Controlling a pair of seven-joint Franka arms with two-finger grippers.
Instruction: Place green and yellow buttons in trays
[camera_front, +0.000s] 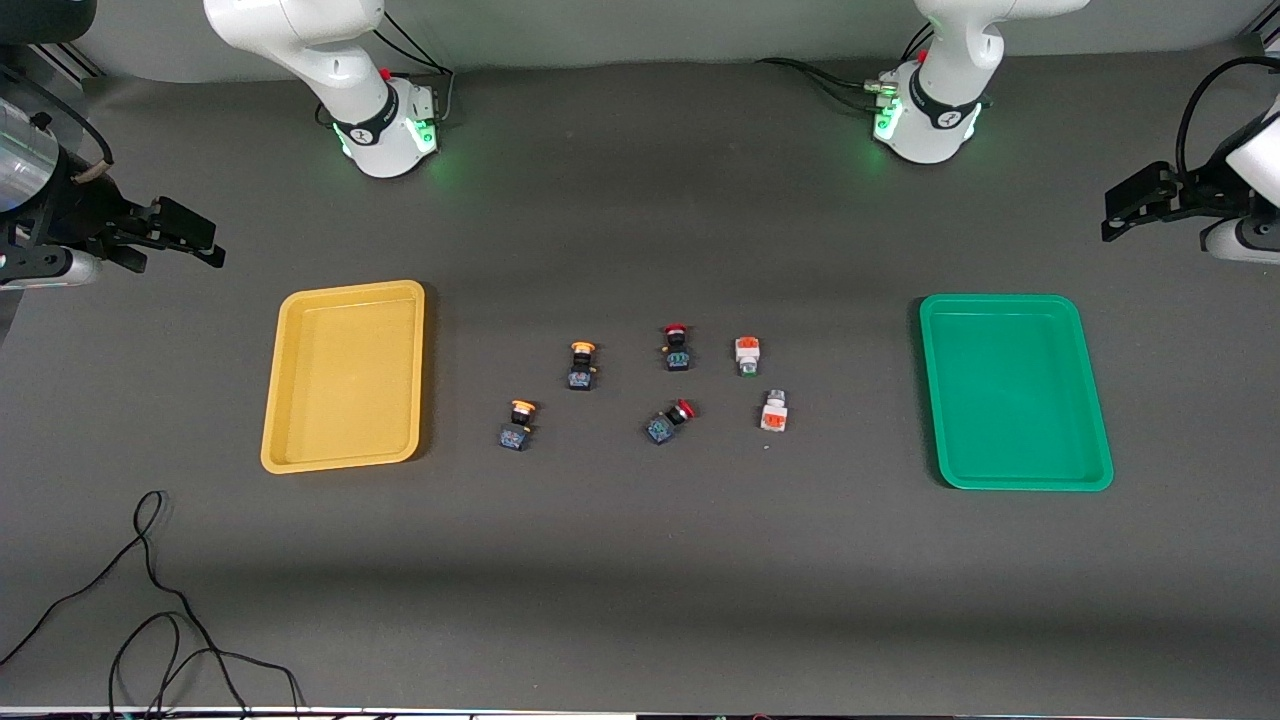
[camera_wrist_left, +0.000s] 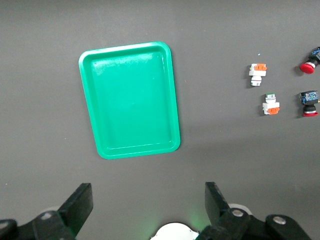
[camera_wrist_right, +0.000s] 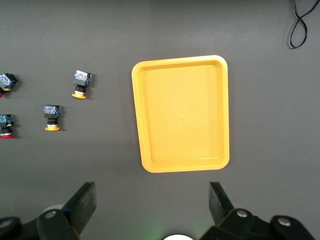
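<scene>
- The left claw (camera_front: 1125, 205) is hanging in the air at the left arm's end of the surface (camera_front: 640, 560), its fingers spread wide and gripping nothing.
- The green tray (camera_front: 1014, 391) is lying flat on the surface, apart from the left claw and nearer to the front camera than it; the tray is holding nothing.
- The right claw (camera_front: 190, 240) is hanging in the air at the right arm's end of the surface, likewise spread wide and gripping nothing.
- The yellow tray (camera_front: 345, 375) is lying flat, apart from the right claw and nearer to the front camera; it too is holding nothing.
- Two yellow-capped buttons (camera_front: 582, 364) (camera_front: 517, 424) are lying between the trays, closer to the yellow tray and well apart from both claws.
- Two white-and-orange buttons (camera_front: 747, 354) (camera_front: 774, 411) are lying closer to the green tray.
- Two red-capped switches (camera_front: 676, 347) (camera_front: 669, 421) are lying between those pairs.
- A black cable (camera_front: 150, 600) is trailing across the surface's near corner at the right arm's end.
</scene>
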